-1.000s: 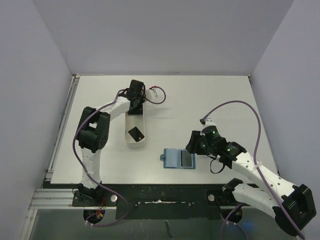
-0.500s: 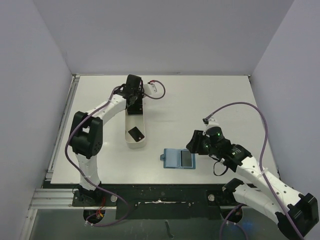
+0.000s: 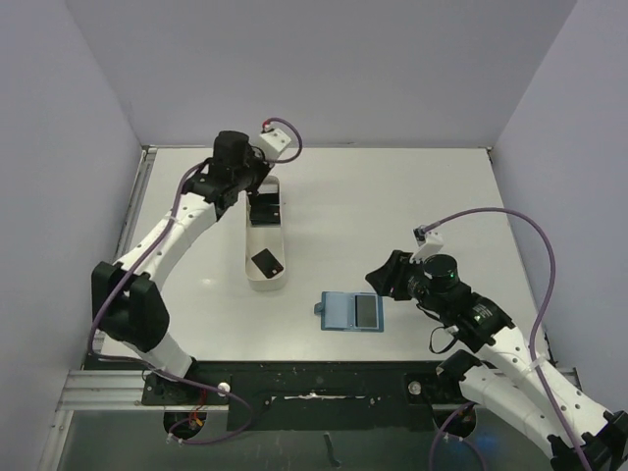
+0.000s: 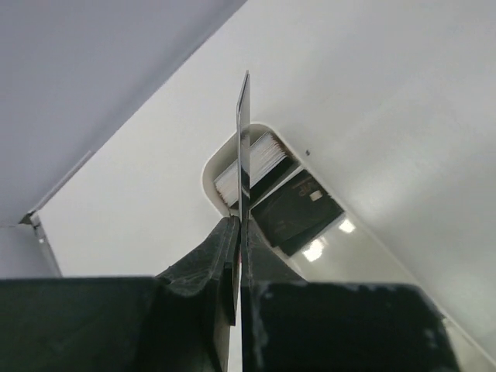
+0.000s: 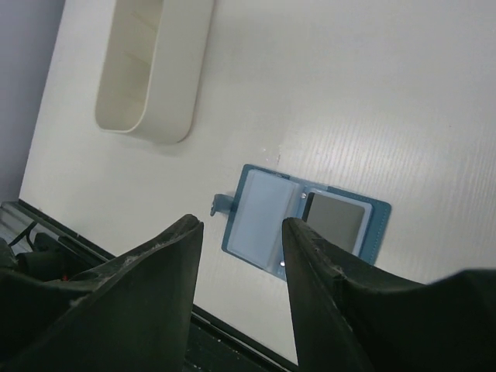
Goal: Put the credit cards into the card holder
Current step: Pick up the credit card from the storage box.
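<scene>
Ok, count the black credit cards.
At least 4 credit cards: one edge-on in the left gripper, at least two lying in the white tray, one in the card holder's right panel. More may be hidden.

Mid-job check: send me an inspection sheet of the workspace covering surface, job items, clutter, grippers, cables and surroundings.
Surface: white table, no spills seen.
Job's things: teal card holder lies open, with a dark card in the panel nearer the right arm; black cards lie in the white tray; another card is held edge-on.
Clutter: white stack at the tray's far end.
Grippers: left gripper fingers shut on a card, above the tray; right gripper open, empty, near the card holder.
Cables: purple cable on each arm, clear of the job's things.
Surroundings: plain pale walls; nothing else seen.
</scene>
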